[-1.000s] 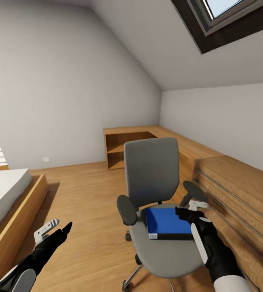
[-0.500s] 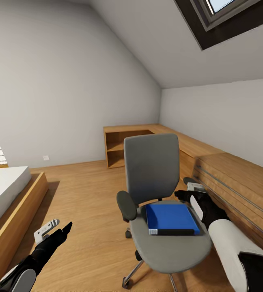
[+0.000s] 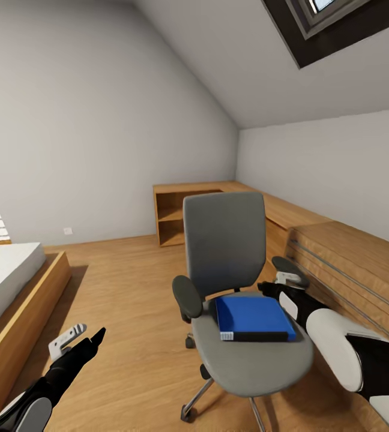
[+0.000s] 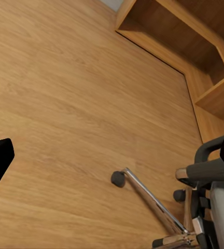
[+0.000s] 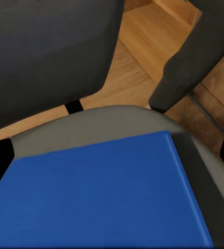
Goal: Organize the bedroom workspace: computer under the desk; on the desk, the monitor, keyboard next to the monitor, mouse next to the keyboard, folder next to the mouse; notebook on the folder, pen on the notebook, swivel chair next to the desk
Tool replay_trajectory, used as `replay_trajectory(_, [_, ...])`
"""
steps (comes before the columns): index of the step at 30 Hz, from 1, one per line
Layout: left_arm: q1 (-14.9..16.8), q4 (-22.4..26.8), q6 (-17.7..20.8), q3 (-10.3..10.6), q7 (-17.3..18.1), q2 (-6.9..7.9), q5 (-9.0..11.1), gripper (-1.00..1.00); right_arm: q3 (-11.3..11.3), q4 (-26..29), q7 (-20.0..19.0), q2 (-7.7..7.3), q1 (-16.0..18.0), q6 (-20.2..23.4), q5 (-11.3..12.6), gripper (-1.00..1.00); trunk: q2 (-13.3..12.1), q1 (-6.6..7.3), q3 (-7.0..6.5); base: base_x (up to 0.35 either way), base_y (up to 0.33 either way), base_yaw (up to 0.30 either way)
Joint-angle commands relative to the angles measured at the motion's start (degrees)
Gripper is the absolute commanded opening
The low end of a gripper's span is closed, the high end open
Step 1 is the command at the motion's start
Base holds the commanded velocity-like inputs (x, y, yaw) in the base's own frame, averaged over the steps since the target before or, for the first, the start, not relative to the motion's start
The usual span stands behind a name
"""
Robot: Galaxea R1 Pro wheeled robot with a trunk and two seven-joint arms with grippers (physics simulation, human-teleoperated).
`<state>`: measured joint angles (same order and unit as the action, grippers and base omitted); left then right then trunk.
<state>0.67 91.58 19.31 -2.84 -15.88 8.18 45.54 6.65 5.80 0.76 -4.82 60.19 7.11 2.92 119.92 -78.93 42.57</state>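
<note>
On the chair (image 3: 242,336) seat lay the folder (image 3: 253,318), flat, not yet picked up. Right gripper (image 3: 277,289) had swung from over the folder's far right corner round to its far right side by the armrest, fingers spread wide with the folder between them in the wrist view; looked like lining up a grasp. Left gripper (image 3: 81,337) stayed low over the floor (image 3: 128,282), parted, holding nothing. Desk not seen.
</note>
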Motion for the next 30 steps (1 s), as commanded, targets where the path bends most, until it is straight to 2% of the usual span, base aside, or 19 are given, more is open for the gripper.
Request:
replay_trajectory(1, [0.0,0.1,0.2,0.0,-0.4,0.03,0.6,1.0,0.2,-0.1,0.1,0.0,0.0,0.2,0.3,1.0,0.4,-0.22,0.24,0.0,0.0,0.0])
replay_trajectory(11, [0.0,0.1,0.2,0.0,-0.4,0.09,0.6,1.0,0.2,-0.3,0.0,-0.21,-0.1,-0.1,0.4,1.0,4.5,-2.41,2.04,0.0,0.0,0.0])
replay_trajectory(18, [0.0,0.1,0.3,0.2,-0.3,0.08,0.3,1.0,0.3,-0.4,0.0,-0.28,-0.1,-0.1,0.4,1.0,4.5,-2.41,2.04,0.0,0.0,0.0])
replay_trajectory(20, [0.0,0.0,0.3,0.2,-0.2,0.08,-1.5,1.0,0.3,-0.4,0.1,-0.12,-0.1,-0.1,0.4,1.0,4.5,-2.41,2.04,0.17,0.0,0.0])
replay_trajectory(23, [0.0,0.0,0.3,0.2,-0.2,0.0,-2.2,1.0,0.2,-0.4,0.1,0.07,-0.1,-0.1,0.4,1.0,4.5,-2.41,2.04,0.216,0.0,0.0])
replay_trajectory(30, [0.0,-0.1,0.2,0.2,-0.2,-0.09,-2.5,1.0,0.2,-0.4,0.0,0.41,-0.2,0.0,0.4,1.0,4.5,-2.41,2.04,0.153,0.0,0.0])
